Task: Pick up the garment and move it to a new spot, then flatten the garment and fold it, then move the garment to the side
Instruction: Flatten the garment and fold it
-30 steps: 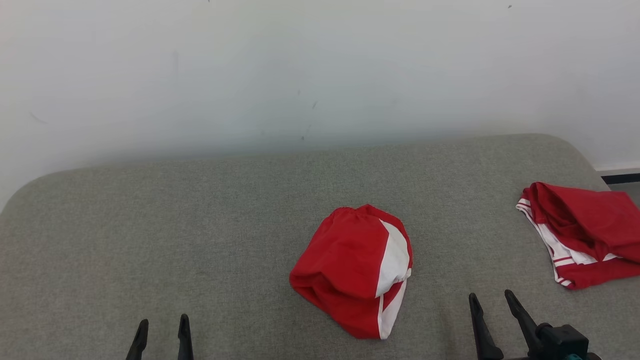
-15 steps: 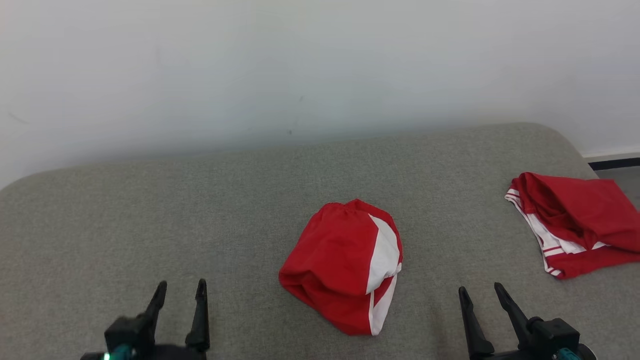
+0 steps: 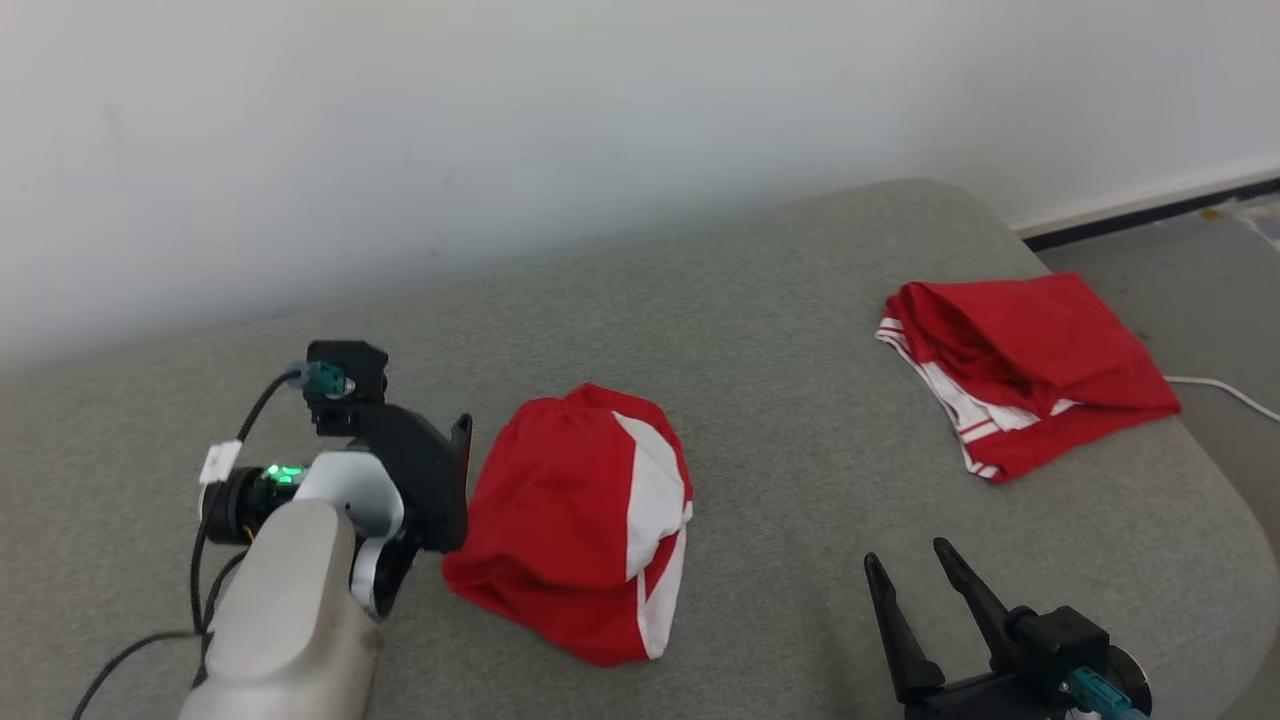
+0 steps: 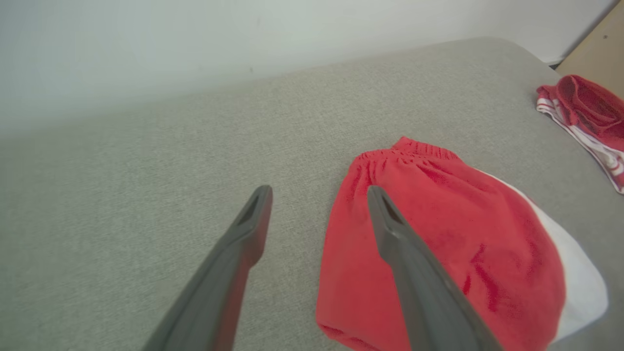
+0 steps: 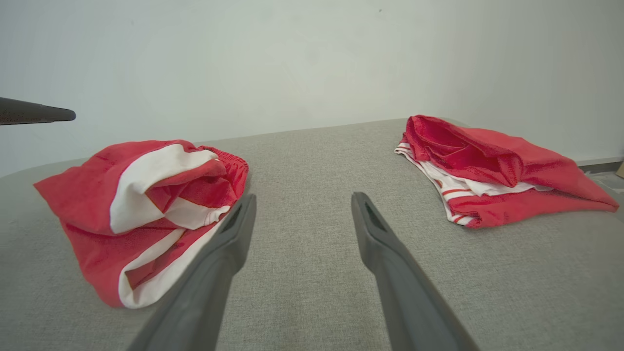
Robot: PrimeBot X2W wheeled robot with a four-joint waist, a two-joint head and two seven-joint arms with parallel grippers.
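Nearby: second red garment (image 3: 1030,360), far right on grey worktop (image 3: 780,320).
Shorts (image 3: 560,520): red-and-white, bunched.
Left gripper (image 4: 318,191), right gripper (image 3: 907,553): open.

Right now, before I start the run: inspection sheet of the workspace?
Surface: grey fabric pad with rounded corners, two garments on it.
Job's things: crumpled red-and-white shorts mid-pad, elastic waistband toward the wall, not yet gripped.
Clutter: second red garment with white stripes, bunched near the pad's far right corner.
Pincers: left pincer open at the shorts' left edge, contact cannot be told; right pincer open and empty, near right.
Cables: black cable on the left wrist; white cable on the floor.
Surroundings: white wall, dark baseboard, grey floor to the right.
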